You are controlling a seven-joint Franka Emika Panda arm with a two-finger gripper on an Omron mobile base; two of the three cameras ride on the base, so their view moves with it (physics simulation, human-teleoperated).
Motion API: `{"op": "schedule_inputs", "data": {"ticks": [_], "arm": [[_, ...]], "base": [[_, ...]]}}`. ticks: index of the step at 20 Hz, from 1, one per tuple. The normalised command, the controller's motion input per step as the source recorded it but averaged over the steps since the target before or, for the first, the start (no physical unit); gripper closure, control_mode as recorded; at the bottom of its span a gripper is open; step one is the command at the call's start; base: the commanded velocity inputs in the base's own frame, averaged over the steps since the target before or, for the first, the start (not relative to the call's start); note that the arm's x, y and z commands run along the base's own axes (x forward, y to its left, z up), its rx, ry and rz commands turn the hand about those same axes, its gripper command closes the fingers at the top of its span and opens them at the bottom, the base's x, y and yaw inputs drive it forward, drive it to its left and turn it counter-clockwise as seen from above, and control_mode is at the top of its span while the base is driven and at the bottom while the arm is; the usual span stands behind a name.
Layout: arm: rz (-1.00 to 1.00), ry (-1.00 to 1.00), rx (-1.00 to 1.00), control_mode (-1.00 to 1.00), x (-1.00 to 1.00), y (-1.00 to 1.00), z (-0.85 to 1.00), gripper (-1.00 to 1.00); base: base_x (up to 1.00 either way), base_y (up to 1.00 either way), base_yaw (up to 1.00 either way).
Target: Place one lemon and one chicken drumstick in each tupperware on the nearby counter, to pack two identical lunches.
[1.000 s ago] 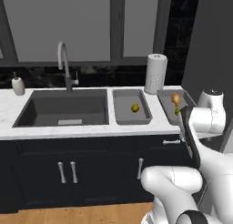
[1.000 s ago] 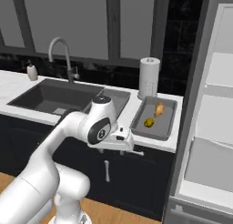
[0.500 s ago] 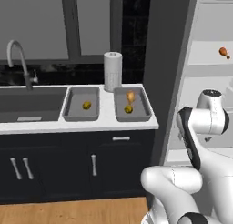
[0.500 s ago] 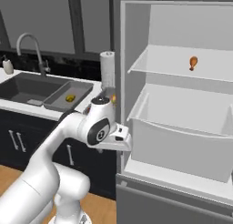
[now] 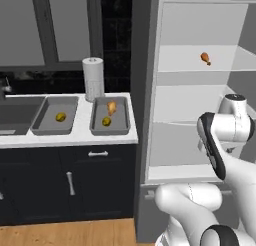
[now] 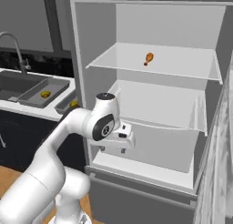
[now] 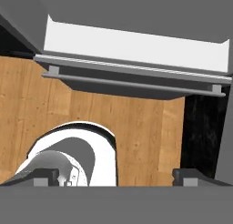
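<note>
Hand view gives you the hand (image 7: 116,175) with its two dark tips spread wide apart and nothing between them; it looks down on the wooden floor (image 7: 136,123) and on the bottom edge of the open fridge (image 7: 132,45). In the right base view you see the hand (image 6: 119,143) held low, just in front of the fridge's (image 6: 154,104) lower compartment, with free space around it and the fridge's left wall close beside the arm.

Above it, one chicken drumstick (image 6: 148,58) lies alone on the upper glass shelf (image 6: 182,68), well back from the shelf's front edge; the left base view shows that drumstick (image 5: 205,58) too, with bare shelf on both sides.

To your left, the counter (image 5: 75,137) ends right against the fridge. Two tupperware trays sit side by side on it, close but apart. The nearer tupperware (image 5: 111,129) holds a drumstick (image 5: 111,107) and a lemon (image 5: 106,121). The farther tupperware (image 5: 45,127) holds a lone lemon (image 5: 60,117). A paper towel roll (image 5: 93,79) stands upright just behind the trays, and the sink (image 5: 12,112) lies beyond the farther tray.
</note>
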Motion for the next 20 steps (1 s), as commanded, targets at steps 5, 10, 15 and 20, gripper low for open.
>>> {"op": "schedule_inputs", "data": {"ticks": [5, 10, 15, 20], "arm": [[0.0, 0.0, 0.0, 1.0, 0.0, 0.0, 0.0, -1.0], [0.0, 0.0, 0.0, 1.0, 0.0, 0.0, 0.0, -1.0], [0.0, -0.11, 0.0, -1.0, 0.05, 0.0, 0.37, -1.0], [0.0, -0.41, -0.02, -1.0, 0.0, 0.13, 1.0, -1.0]], "base": [[0.56, -0.54, -0.04], [0.33, -0.78, -0.12], [0.32, -0.12, -0.03], [0.0, 0.0, 0.0]]}}
